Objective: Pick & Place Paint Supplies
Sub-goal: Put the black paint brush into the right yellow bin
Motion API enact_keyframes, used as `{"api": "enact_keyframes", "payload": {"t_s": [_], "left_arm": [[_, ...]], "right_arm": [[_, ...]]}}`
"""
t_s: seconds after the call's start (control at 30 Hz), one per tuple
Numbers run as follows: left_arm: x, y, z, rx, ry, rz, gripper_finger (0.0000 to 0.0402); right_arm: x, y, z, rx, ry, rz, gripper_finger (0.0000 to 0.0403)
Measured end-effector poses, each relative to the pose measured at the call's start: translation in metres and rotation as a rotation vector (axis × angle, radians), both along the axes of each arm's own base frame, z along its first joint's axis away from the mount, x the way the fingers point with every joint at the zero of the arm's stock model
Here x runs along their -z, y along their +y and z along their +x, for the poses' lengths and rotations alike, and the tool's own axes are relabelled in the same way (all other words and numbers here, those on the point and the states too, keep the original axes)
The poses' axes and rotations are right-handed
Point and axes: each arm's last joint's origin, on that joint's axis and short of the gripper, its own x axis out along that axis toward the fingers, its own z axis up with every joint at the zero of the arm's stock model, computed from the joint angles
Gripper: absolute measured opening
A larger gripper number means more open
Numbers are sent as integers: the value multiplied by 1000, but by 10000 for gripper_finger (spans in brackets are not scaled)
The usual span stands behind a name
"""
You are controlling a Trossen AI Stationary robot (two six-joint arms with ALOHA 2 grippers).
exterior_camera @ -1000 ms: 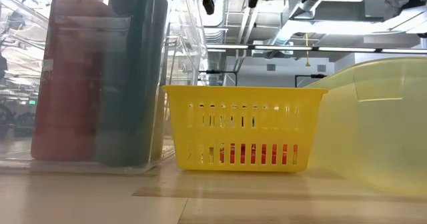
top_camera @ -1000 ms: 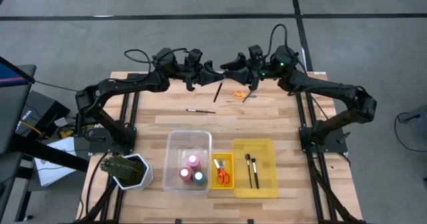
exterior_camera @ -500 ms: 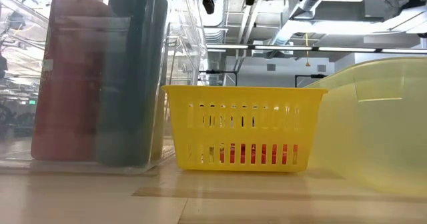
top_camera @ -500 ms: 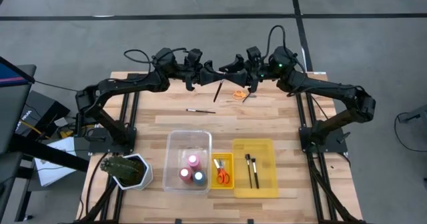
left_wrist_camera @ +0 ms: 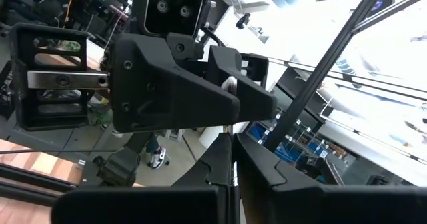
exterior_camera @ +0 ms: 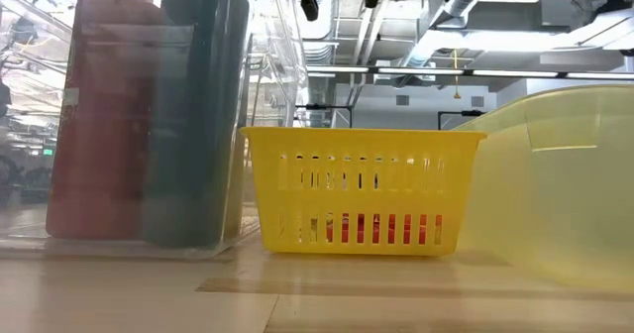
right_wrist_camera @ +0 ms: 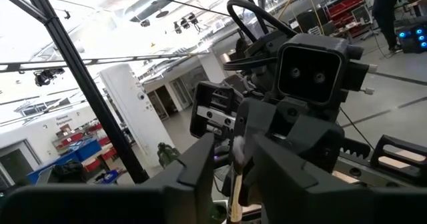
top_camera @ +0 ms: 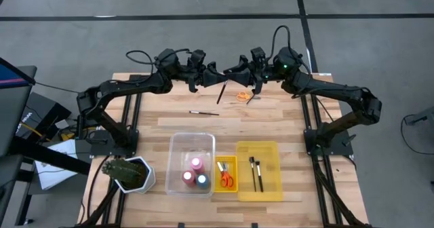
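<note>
Three small paint bottles (top_camera: pixel 195 173) sit in the clear plastic bin (top_camera: pixel 190 142), orange-handled scissors (top_camera: pixel 224 174) and two brushes (top_camera: pixel 255 172) in yellow bins. Above the bench's far edge, the left gripper (top_camera: pixel 215 72), pinched tight, passes a thin brush (right_wrist_camera: pixel 235 184) to the narrowing right gripper (top_camera: pixel 229 69); one brush (top_camera: pixel 203 112) and more lie loose.

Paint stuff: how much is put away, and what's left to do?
Done: three bottles in the clear bin, scissors in the small yellow basket, two brushes in the yellow bin. In hand: the left gripper is shut on a brush, with the right gripper facing it. Left: a loose brush, orange scissors and another brush on the table.
</note>
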Motion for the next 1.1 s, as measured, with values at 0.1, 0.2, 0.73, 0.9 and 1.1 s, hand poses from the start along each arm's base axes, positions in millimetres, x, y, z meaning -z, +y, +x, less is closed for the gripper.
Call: {"api": "enact_keyframes", "payload": {"t_s": [0.1, 0.2, 0.73, 0.9, 1.1], "left_arm": [[0, 0, 0, 0, 0, 0, 5], [0, 0, 0, 0, 0, 0, 6], [0, 0, 0, -1, -1, 2, 9], [0, 0, 0, -1, 0, 2, 11], [0, 0, 0, -6, -3, 16, 29]], "right_arm": [[0, 0, 0, 0, 0, 0, 84], [0, 0, 0, 0, 0, 0, 69], [0, 0, 0, -1, 2, 8, 15], [0, 0, 0, -2, 2, 11, 9], [0, 0, 0, -2, 3, 11, 8]]}}
